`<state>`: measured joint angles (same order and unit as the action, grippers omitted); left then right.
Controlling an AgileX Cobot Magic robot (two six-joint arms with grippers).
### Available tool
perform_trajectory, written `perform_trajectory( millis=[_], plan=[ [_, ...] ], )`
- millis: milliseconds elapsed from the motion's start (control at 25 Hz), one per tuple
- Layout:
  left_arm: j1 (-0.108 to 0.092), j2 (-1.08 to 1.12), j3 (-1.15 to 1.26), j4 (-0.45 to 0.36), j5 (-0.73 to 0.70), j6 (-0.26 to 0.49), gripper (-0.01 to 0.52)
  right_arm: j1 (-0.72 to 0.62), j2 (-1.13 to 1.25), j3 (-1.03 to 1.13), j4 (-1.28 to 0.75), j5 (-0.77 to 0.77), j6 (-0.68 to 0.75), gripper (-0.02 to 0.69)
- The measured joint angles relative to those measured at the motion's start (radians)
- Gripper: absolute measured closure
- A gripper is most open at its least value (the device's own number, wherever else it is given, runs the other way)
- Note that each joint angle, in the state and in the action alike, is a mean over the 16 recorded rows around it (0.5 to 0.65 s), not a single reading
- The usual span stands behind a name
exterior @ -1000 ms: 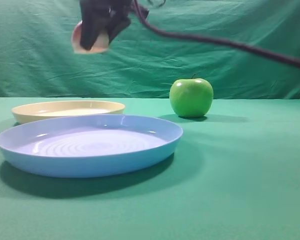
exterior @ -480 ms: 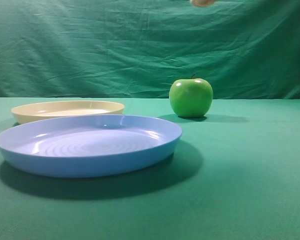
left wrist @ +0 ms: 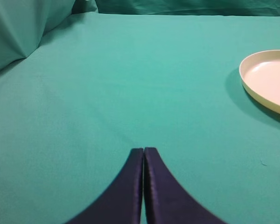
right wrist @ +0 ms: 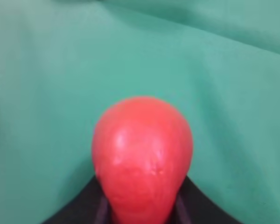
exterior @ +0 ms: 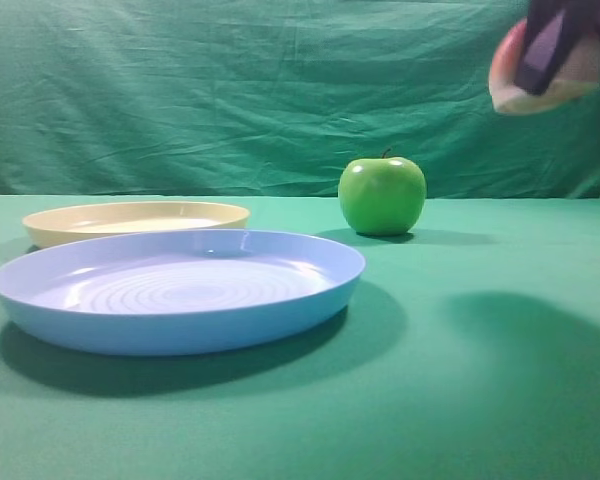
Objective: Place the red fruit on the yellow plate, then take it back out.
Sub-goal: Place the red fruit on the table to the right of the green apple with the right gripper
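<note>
High at the right of the exterior view, my right gripper [exterior: 555, 45] is shut on the red fruit [exterior: 508, 80], well above the green cloth. In the right wrist view the red fruit [right wrist: 142, 154] fills the middle, clamped between the dark fingers [right wrist: 84, 210]. The yellow plate [exterior: 135, 220] lies at the back left with nothing on it; its rim [left wrist: 266, 79] shows at the right of the left wrist view. My left gripper [left wrist: 143, 151] is shut and holds nothing, low over bare cloth to the left of that plate.
A large light blue plate [exterior: 180, 320] sits in front of the yellow one. A shiny green apple [exterior: 382, 195] stands at mid-table. Green cloth covers the table and hangs as a backdrop. A shadow lies on the cloth at the front right.
The right gripper carried the red fruit from high above the yellow plate across the top of the view to the upper right. Plates, apple and left gripper stayed put.
</note>
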<state>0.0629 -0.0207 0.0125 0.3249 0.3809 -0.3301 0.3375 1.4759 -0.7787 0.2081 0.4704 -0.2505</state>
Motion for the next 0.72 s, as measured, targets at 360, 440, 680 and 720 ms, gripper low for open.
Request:
perform_trajectory(
  millis=[360, 440, 680, 720],
  plan=[
    [0.000, 0.000, 0.000, 0.000, 0.000, 0.000, 0.514, 0.000, 0.025, 0.089, 0.001, -0.146, -0.003, 0.315],
    [0.000, 0.000, 0.000, 0.000, 0.000, 0.000, 0.514, 0.000, 0.031, 0.092, 0.001, -0.154, -0.003, 0.258],
    [0.000, 0.000, 0.000, 0.000, 0.000, 0.000, 0.514, 0.000, 0.043, 0.077, 0.001, -0.126, -0.004, 0.105],
    [0.000, 0.000, 0.000, 0.000, 0.000, 0.000, 0.514, 0.000, 0.041, 0.069, 0.000, -0.112, -0.004, 0.093]
  ],
)
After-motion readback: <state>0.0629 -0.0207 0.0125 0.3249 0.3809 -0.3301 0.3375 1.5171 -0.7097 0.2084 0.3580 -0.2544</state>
